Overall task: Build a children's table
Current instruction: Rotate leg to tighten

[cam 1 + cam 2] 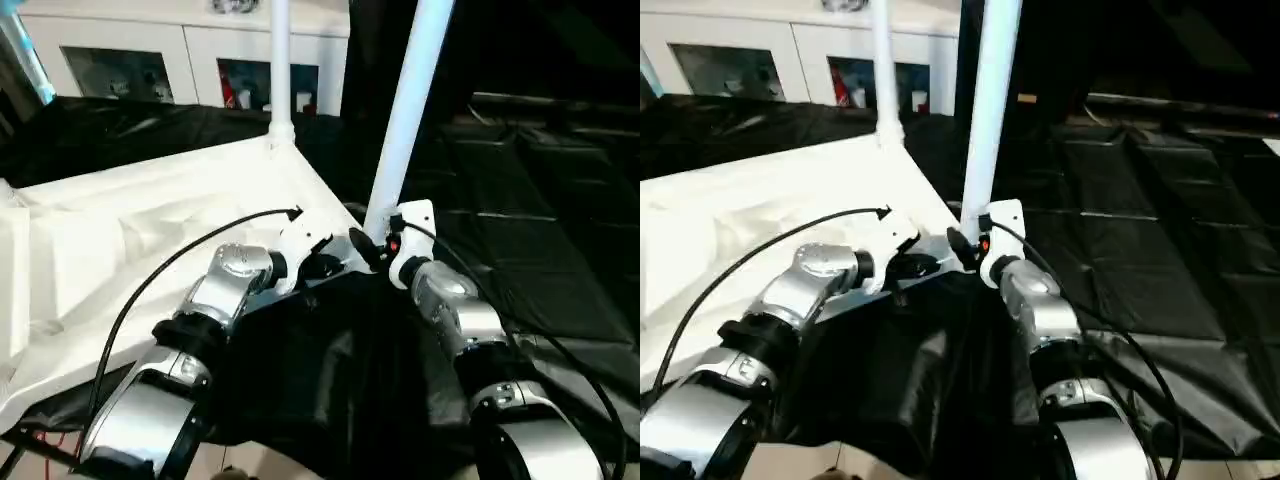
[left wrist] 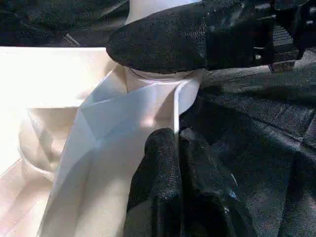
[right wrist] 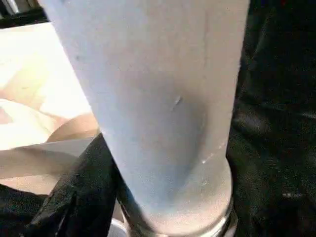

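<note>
Two legs (image 1: 405,110) upright | cabinet (image 1: 190,55) behind | right claw (image 1: 372,245) apparently gripping leg

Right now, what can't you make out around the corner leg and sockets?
- Near leg: upper end cut off by the head views' top edge.
- Its socket: the leg's seating depth hidden behind the right gripper.
- Table top: left corners cut off by the picture's edge.

Silver forearms (image 1: 150,400), black cables (image 1: 150,275), white wrist housings, seemingly textured black pincer fingers (image 2: 163,187).
</note>
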Available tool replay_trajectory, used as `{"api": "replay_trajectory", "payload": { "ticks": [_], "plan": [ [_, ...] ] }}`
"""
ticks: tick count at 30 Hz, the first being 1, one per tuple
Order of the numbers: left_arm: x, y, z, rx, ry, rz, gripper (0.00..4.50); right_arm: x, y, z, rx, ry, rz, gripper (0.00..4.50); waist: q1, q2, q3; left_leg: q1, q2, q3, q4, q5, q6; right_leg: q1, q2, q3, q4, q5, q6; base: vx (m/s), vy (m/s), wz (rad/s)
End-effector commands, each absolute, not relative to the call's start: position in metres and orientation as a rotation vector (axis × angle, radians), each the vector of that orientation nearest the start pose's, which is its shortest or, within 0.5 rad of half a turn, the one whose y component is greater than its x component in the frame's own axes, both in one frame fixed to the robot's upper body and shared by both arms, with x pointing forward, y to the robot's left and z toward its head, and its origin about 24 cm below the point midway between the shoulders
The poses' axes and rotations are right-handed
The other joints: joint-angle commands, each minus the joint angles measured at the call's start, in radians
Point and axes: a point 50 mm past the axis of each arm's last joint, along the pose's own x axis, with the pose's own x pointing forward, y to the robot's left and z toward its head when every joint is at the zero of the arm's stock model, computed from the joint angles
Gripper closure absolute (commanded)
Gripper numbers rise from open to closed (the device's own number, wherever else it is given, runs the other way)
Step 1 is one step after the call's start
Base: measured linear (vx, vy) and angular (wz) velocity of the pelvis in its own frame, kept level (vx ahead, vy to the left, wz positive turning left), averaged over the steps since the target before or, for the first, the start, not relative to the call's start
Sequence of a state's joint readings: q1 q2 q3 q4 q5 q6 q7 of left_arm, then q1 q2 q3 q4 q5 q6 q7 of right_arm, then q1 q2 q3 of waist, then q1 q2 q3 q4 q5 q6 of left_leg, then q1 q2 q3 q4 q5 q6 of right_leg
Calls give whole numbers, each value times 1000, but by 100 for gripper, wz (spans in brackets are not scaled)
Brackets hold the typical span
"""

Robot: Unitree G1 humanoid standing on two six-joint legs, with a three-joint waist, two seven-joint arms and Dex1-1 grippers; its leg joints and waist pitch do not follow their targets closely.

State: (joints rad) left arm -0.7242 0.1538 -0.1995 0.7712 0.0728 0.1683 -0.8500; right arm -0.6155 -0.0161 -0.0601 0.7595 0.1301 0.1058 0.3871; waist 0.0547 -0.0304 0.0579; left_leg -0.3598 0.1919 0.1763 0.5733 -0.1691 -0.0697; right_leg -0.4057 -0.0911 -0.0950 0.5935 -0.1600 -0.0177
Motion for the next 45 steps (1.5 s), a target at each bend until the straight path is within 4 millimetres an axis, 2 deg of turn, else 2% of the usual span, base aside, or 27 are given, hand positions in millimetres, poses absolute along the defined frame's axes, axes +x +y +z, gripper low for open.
{"api": "replay_trajectory", "payload": {
  "ticks": [1, 4, 6, 8, 13, 14, 19, 22, 23, 24, 25, 27, 29, 31, 34, 37, 40, 43, 44, 45],
  "plan": [
    [344, 60, 73, 271, 254, -1154, 450, 341, -74, 36, 222, 278, 635, 104, 2, 0, -72, 3, 34, -5, -60, -207, 51, 59, -61, 54, -69, -219, -208, 0, 0, 0],
    [341, 65, 72, 276, 243, -1195, 450, 338, -77, 39, 193, 261, 731, 71, 3, 0, -71, 2, 36, -6, -60, -222, 54, 59, -62, 53, -72, -251, -204, 0, 0, 0],
    [338, 68, 73, 282, 223, -1238, 450, 336, -82, 40, 151, 255, 794, 65, 3, 1, -71, 3, 37, -6, -61, -225, 54, 58, -62, 54, -72, -255, -203, 0, 0, 0],
    [334, 72, 72, 277, 226, -1277, 450, 333, -87, 41, 120, 254, 855, 65, 4, -5, -70, 3, 40, -6, -61, -223, 59, 58, -62, 54, -71, -252, -208, 0, 0, 0],
    [326, 86, 70, 295, 244, -1361, 450, 319, -102, 45, 34, 254, 1069, 65, 15, 1, -68, 9, 43, -5, -62, -232, 55, 53, -63, 56, -71, -267, -211, 0, 0, 0],
    [326, 86, 70, 295, 244, -1361, 450, 319, -102, 45, 34, 254, 1069, 65, 17, 1, -68, 8, 44, -5, -63, -235, 54, 54, -62, 56, -71, -267, -210, 0, 0, 0],
    [317, 102, 68, 323, 286, -1446, 450, 299, -115, 46, -22, 320, 1304, 65, 34, -1, -67, 6, 46, -4, -62, -227, 61, 57, -62, 55, -68, -267, -203, 0, 0, 0],
    [315, 106, 68, 326, 301, -1472, 450, 296, -116, 46, -42, 336, 1340, 65, 35, 0, -68, 7, 46, -4, -62, -238, 55, 53, -63, 54, -71, -292, -199, 0, 0, 0],
    [313, 109, 68, 326, 312, -1489, 450, 295, -116, 45, -49, 343, 1347, 65, 35, 0, -67, 7, 46, -5, -62, -244, 48, 52, -63, 54, -70, -302, -197, 0, 0, 0],
    [312, 109, 68, 327, 315, -1495, 450, 295, -116, 45, -50, 345, 1349, 65, 33, -4, -67, 6, 46, -5, -63, -246, 47, 52, -63, 54, -71, -306, -195, 0, 0, 0],
    [311, 110, 68, 329, 320, -1504, 450, 295, -116, 45, -49, 349, 1351, 90, 33, -2, -67, 6, 45, -6, -63, -248, 44, 51, -64, 54, -72, -315, -194, 0, 0, 0],
    [310, 111, 68, 329, 325, -1510, 450, 295, -116, 46, -37, 350, 1355, 97, 32, -6, -67, 6, 46, -6, -63, -250, 40, 50, -64, 55, -72, -320, -192, 0, 0, 0],
    [309, 111, 68, 324, 328, -1516, 450, 294, -114, 47, -18, 353, 1364, 100, 32, -3, -68, 7, 45, -5, -62, -240, 41, 50, -64, 55, -71, -307, -195, 0, 0, 0],
    [309, 112, 68, 320, 333, -1520, 450, 293, -113, 47, -10, 357, 1371, 133, 33, -5, -69, 5, 45, -5, -61, -223, 44, 52, -64, 55, -67, -286, -198, 0, 0, 0],
    [309, 111, 67, 316, 335, -1511, 450, 292, -111, 46, -1, 361, 1374, 151, 33, -3, -69, 5, 45, -5, -61, -215, 45, 52, -63, 55, -67, -277, -200, 0, 0, 0],
    [310, 109, 67, 308, 328, -1492, 450, 293, -110, 44, 7, 364, 1353, 176, 33, -3, -68, 5, 44, -6, -62, -232, 40, 52, -65, 54, -71, -307, -192, 0, 0, 0],
    [313, 107, 68, 304, 316, -1461, 450, 295, -108, 41, 13, 365, 1306, 183, 31, -3, -67, 6, 43, -7, -63, -249, 30, 51, -65, 54, -74, -335, -181, 0, 0, 0],
    [321, 99, 71, 296, 295, -1388, 450, 307, -103, 32, 26, 379, 1110, 185, 26, -1, -65, 8, 42, -9, -65, -262, 16, 47, -66, 54, -78, -361, -173, 0, 0, 0],
    [323, 98, 71, 297, 292, -1373, 450, 309, -102, 30, 24, 381, 1072, 187, 21, -4, -66, 5, 41, -11, -66, -266, 6, 49, -65, 53, -77, -370, -168, 0, 0, 0],
    [327, 95, 71, 298, 286, -1338, 450, 314, -101, 26, 20, 387, 983, 187, 15, 0, -64, 7, 41, -11, -67, -279, -1, 45, -64, 53, -78, -379, -169, 0, 0, 0]
  ]
}}
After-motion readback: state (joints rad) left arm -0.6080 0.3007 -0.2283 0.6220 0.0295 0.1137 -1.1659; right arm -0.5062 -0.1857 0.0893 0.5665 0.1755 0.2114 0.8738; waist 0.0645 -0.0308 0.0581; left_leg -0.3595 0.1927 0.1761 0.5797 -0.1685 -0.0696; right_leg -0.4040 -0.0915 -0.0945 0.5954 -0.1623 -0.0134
